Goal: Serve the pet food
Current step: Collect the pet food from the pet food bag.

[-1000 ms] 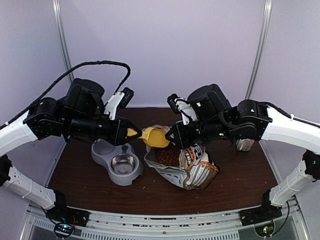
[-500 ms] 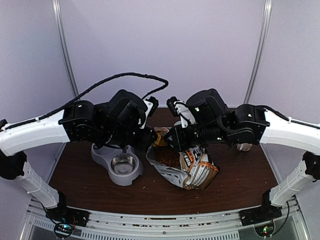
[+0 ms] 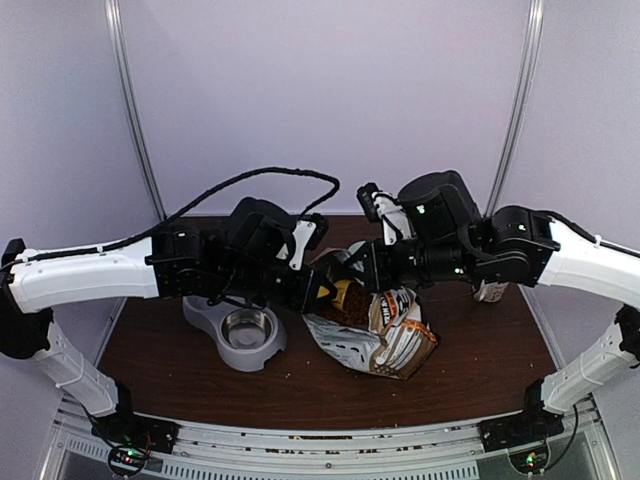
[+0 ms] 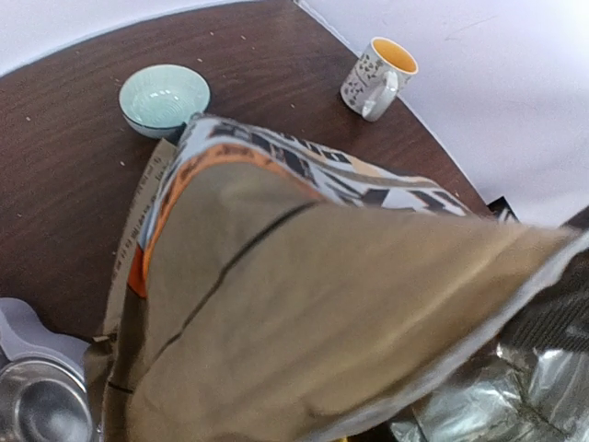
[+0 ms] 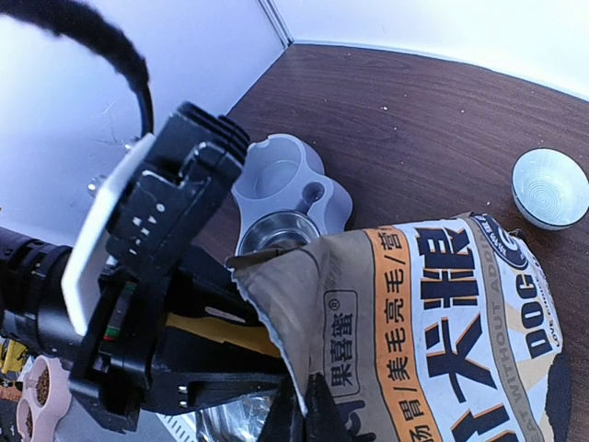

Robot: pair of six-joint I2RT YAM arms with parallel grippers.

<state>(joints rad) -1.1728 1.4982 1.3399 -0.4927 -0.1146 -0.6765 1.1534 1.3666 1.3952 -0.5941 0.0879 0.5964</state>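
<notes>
My left end effector (image 3: pixel 318 292) reaches into the mouth of the bag (image 3: pixel 395 340) at centre frame and pinches the handle of the yellow scoop (image 5: pixel 216 331). My right end effector (image 5: pixel 306 410) is pressed together on the bag's torn rim and holds that edge lifted. What kibble (image 3: pixel 350 303) I can see lies inside the bag's mouth beside the scoop, and the feeder (image 3: pixel 245 328) stands on the bench (image 3: pixel 170 360) just left of the bag.
</notes>
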